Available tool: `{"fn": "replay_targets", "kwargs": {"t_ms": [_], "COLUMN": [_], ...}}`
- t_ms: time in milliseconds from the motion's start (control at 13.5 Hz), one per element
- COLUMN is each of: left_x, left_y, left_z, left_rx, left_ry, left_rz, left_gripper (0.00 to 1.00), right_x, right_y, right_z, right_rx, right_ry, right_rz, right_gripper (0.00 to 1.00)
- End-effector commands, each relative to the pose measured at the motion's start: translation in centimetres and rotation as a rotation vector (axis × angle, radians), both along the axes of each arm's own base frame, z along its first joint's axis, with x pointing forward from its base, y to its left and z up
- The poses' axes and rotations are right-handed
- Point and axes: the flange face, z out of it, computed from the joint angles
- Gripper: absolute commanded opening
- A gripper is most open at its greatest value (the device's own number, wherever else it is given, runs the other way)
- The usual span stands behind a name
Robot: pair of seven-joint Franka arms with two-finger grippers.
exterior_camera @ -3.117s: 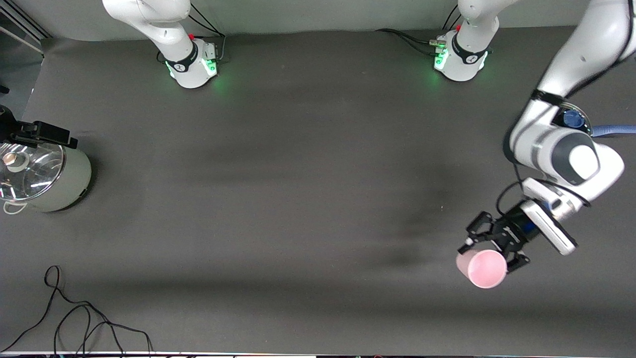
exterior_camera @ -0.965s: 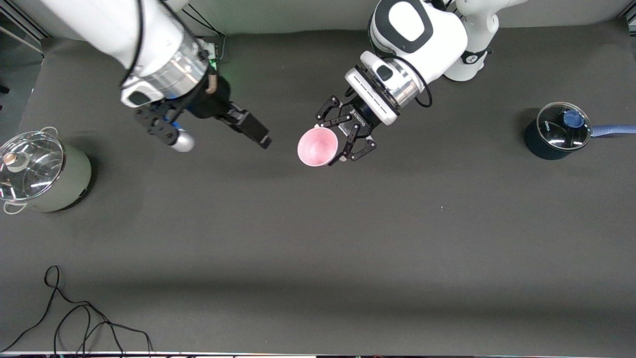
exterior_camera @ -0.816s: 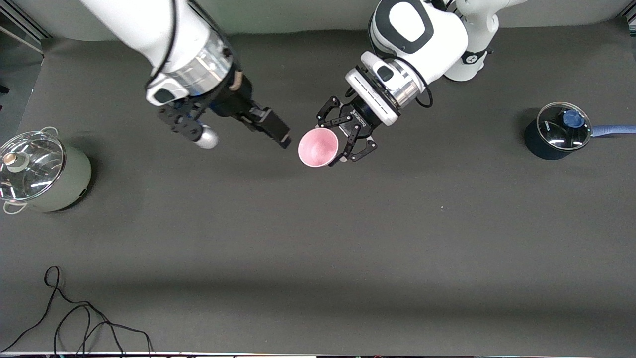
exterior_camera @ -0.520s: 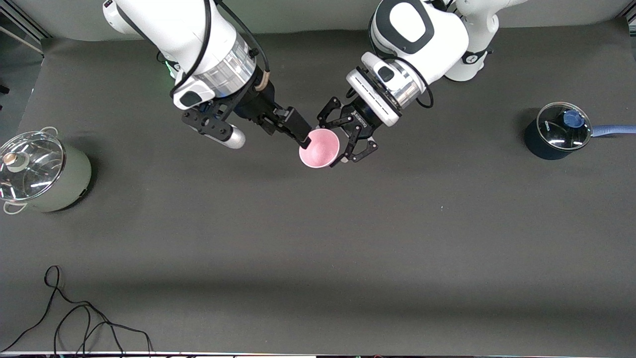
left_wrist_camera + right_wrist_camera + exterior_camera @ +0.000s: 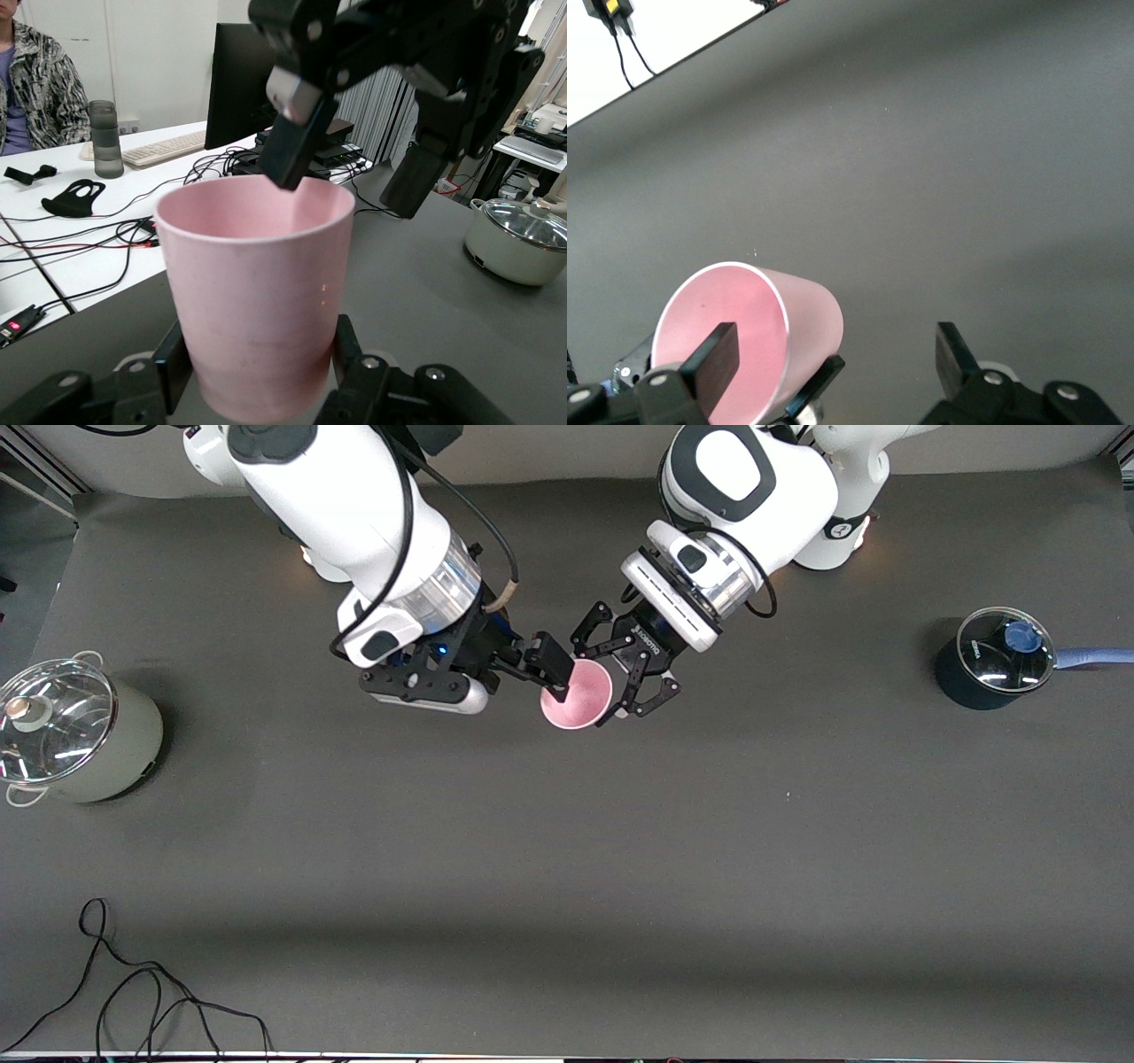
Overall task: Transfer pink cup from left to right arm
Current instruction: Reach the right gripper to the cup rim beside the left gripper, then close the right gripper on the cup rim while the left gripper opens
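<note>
The pink cup [image 5: 580,695] hangs over the middle of the table, its mouth tilted up toward the front camera. My left gripper [image 5: 613,677] is shut on its lower body; in the left wrist view its fingers [image 5: 173,361] press both sides of the cup [image 5: 257,292]. My right gripper [image 5: 560,682] is open and straddles the cup's rim. In the right wrist view one finger [image 5: 713,361] is inside the cup [image 5: 793,319] and the other stands outside, well apart. The right gripper also shows in the left wrist view [image 5: 354,168], above the rim.
A pale lidded pot [image 5: 80,735] stands at the right arm's end of the table. A dark pot with a glass lid [image 5: 992,660] stands at the left arm's end. A black cable [image 5: 133,992] lies near the front edge.
My left arm carried the cup from its end of the table to the middle, then held almost still. My right gripper came across and put one finger into the cup's mouth.
</note>
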Motion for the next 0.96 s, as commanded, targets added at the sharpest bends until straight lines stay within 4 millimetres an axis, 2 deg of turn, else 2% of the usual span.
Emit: {"fn": "replay_targets", "kwargs": {"t_ms": [0,148,223,297,668,816,891], "left_x": [-0.36,-0.41,-0.41,-0.41,-0.42,-0.35,-0.35], "left_y": [0.02,-0.05,-0.05,-0.05,-0.05,0.02,0.02], "left_z": [0.68,0.68,0.68,0.68,0.68,0.7,0.7], "left_rx": [0.0,0.0,0.0,0.0,0.0,0.001,0.001], "left_ry": [0.0,0.0,0.0,0.0,0.0,-0.001,-0.001], "left_rz": [0.028,0.026,0.026,0.026,0.026,0.027,0.027], "left_gripper": [0.45,0.45,0.45,0.45,0.46,0.5,0.62], "right_x": [-0.36,-0.35,-0.34,-0.34,-0.28,-0.27,-0.2], "right_y": [1.54,1.54,1.55,1.55,1.47,1.45,1.37], "right_z": [-0.24,-0.24,-0.23,-0.23,-0.23,-0.16,-0.23], "right_rx": [-0.029,-0.029,-0.028,-0.028,-0.037,-0.037,-0.038], "right_ry": [-0.03,-0.03,-0.032,-0.032,-0.05,-0.053,-0.053], "right_rz": [0.042,0.042,0.044,0.044,0.091,0.094,0.094], "right_gripper": [0.8,0.22,0.04,0.0,0.0,0.0,0.0]}}
